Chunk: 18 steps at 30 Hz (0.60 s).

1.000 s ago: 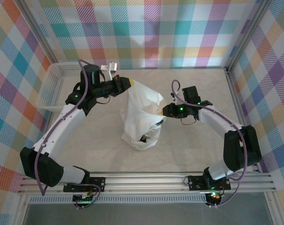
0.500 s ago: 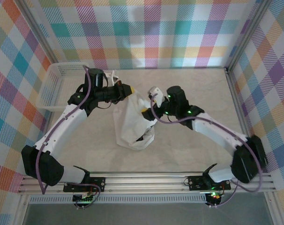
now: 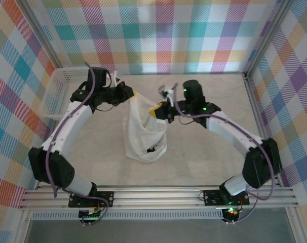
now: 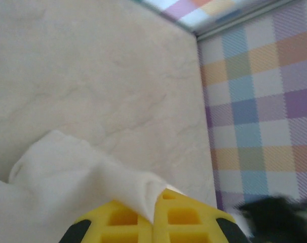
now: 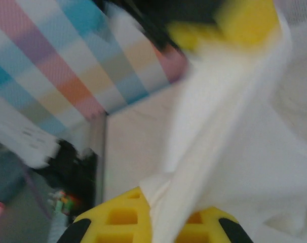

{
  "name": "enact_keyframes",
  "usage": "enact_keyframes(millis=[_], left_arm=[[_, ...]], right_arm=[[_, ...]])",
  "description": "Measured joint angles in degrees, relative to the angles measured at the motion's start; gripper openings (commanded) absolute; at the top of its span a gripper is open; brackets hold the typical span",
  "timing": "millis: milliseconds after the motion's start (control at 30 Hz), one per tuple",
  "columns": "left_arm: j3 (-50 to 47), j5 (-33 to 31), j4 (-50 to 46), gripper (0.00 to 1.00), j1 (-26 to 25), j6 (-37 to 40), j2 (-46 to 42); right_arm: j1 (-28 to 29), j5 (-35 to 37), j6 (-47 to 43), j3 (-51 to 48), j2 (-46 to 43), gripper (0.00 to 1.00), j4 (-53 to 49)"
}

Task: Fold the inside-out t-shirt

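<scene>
both arms bend inward, holding up the soft white cloth t-shirt point(image 3: 143, 132)
left gripper point(image 3: 132, 96) and right gripper point(image 3: 159, 110) each clench a top edge; the cloth hangs below the fingers point(image 4: 120, 223).

The t-shirt point(image 3: 143, 129) is plain white, with a small dark patch toward its five o'clock. The table point(image 3: 209, 152) is cream with faint marble veining. The walls point(image 3: 168, 30) carry a pastel plaid of teal, orange, pink, purple and yellow on white. At ten o'clock the basket point(image 3: 52, 98) is white mesh. The left gripper point(image 4: 152, 217) and right gripper point(image 5: 151, 217) are bright yellow with black corners. The arms point(image 3: 67, 126) are white with black joints, and the cables point(image 3: 91, 83) are purple.
</scene>
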Motion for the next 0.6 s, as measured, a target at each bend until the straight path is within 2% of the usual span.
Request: enact_keyframes(millis=[33,100,167,233,333,433,533,600], left_arm=[[-1.6,1.7,1.2,0.04,0.0,0.0,0.8],[-5.1,4.8,2.6,0.24,-1.7,0.2,1.9],[-6.8,2.1,2.0,0.38,-2.0,1.1,1.9],[-7.7,-1.0,1.4,0.46,-0.9,2.7,1.6],[-10.5,-4.6,0.9,0.49,0.1,5.5,-1.9],[-13.6,-7.6,-0.5,0.49,-0.7,8.9,-9.6],[-15.1,-11.6,-1.0,0.51,-5.6,13.3,-17.2],[-15.4,-14.0,-0.5,0.53,-10.9,16.1,-20.2]], right_arm=[[-0.5,-0.9,3.2,-0.9,-1.7,0.0,2.5],[-1.4,-2.2,9.3,-2.6,-3.6,0.0,6.6],[-2.6,-4.4,14.1,-3.8,-3.8,0.0,9.9],[-3.5,-5.3,17.7,-3.9,-3.8,0.0,12.1],[-5.2,-5.5,20.9,-3.9,-3.5,0.0,14.3],[-6.1,-6.0,23.1,-3.8,-1.9,0.0,15.1],[-6.2,-6.8,24.9,-3.3,0.8,0.0,15.1],[-6.2,-7.4,26.1,-2.9,2.3,0.0,15.1]])
